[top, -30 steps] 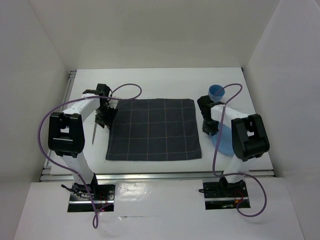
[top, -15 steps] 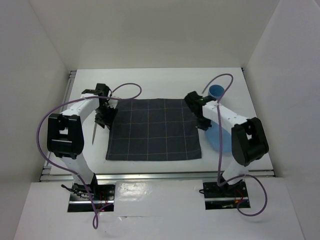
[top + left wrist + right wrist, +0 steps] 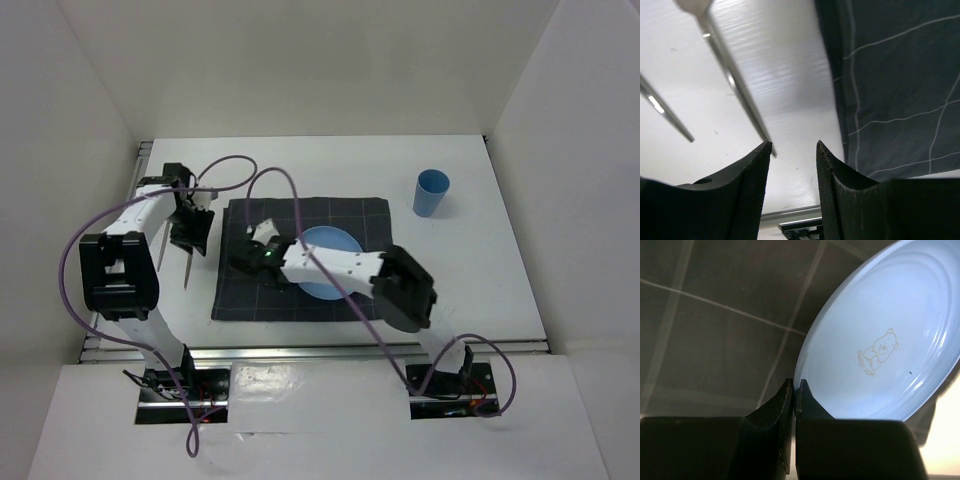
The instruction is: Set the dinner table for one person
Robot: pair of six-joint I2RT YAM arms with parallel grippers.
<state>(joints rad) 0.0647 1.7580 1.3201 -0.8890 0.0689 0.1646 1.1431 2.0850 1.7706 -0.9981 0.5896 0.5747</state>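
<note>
White dinner table (image 3: 330, 165) carries the checked placemat (image 3: 240, 290); my right gripper (image 3: 795, 387) clamps the rim of the blue plate (image 3: 880, 350) to seat it there; my left gripper (image 3: 792, 150), jaws apart and empty, hovers above cutlery (image 3: 735, 85) beside the placemat.

gold bear drawing on light blue plate (image 3: 900, 310), small lettering beside it, seemingly "SWEET BEAR"

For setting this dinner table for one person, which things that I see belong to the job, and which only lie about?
Belong to the job: dinner table; checked placemat; blue plate; blue cup; two metal cutlery pieces left of the placemat.
Not for the job, only rig parts: purple cables; silver rail.
</note>
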